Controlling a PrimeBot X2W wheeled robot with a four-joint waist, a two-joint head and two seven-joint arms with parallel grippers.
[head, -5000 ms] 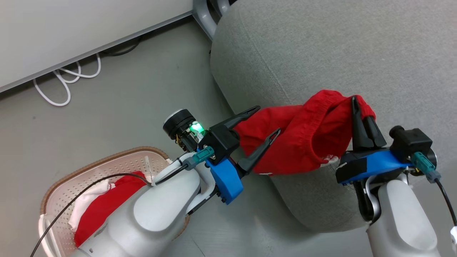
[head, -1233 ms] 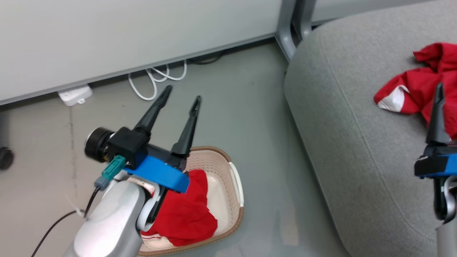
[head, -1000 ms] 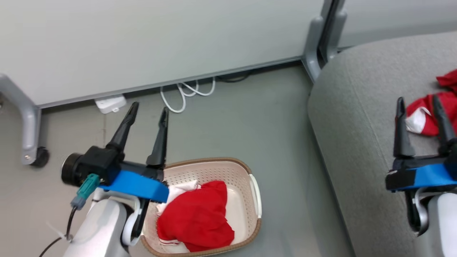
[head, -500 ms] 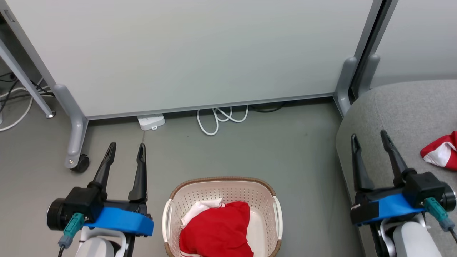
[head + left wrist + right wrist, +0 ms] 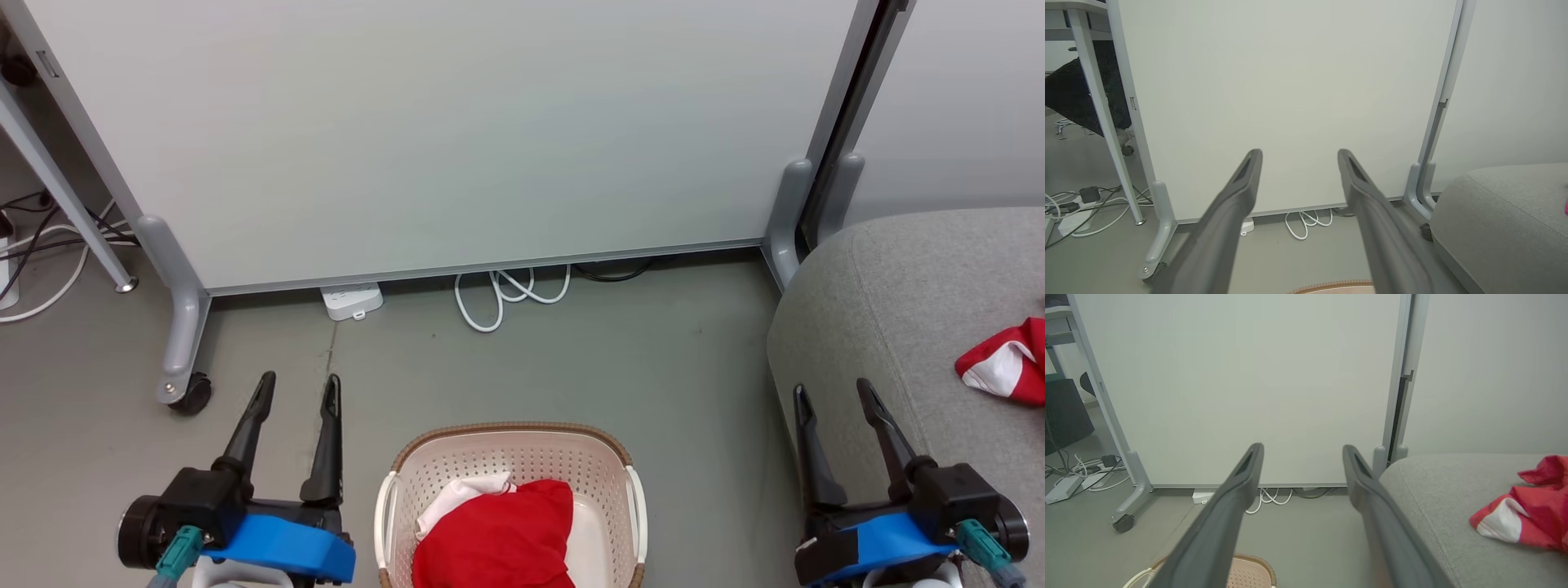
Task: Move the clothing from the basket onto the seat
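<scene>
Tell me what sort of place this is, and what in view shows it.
Probably an office or lab corner, not a home: a pale partition panel on a castor foot, a power strip and coiled white cable on the grey floor. The basket and the seat look domestic.

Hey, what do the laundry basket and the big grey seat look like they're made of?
The basket looks like moulded cream plastic, matte, given its punched holes; its brown rim looks woven, probably imitation. The seat looks like padded grey fabric, with a soft rounded edge and a stitched seam.
</scene>
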